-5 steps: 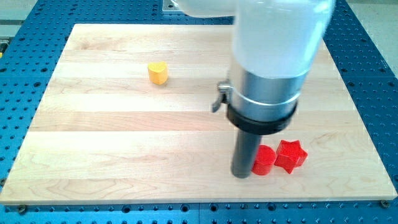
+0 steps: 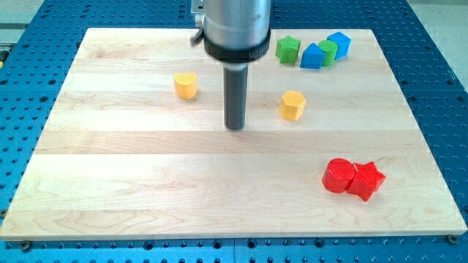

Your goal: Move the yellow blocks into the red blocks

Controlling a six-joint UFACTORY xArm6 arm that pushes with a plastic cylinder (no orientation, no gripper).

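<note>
Between yellow heart (image 2: 186, 85) and yellow hexagon (image 2: 292, 105): my tip (image 2: 235, 127), fingerless, touching neither; approach step, next likely behind hexagon, shove toward red cylinder (image 2: 338, 175) and red star (image 2: 367, 180).

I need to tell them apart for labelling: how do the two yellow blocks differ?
The yellow heart block lies to the view's left of my tip; the yellow hexagon block lies to its right. The heart has a notched, lobed top; the hexagon has flat sides. The heart sits nearer the view's top, the hexagon closer to the red blocks. Both are yellow, similar in size, and stand alone.
</note>
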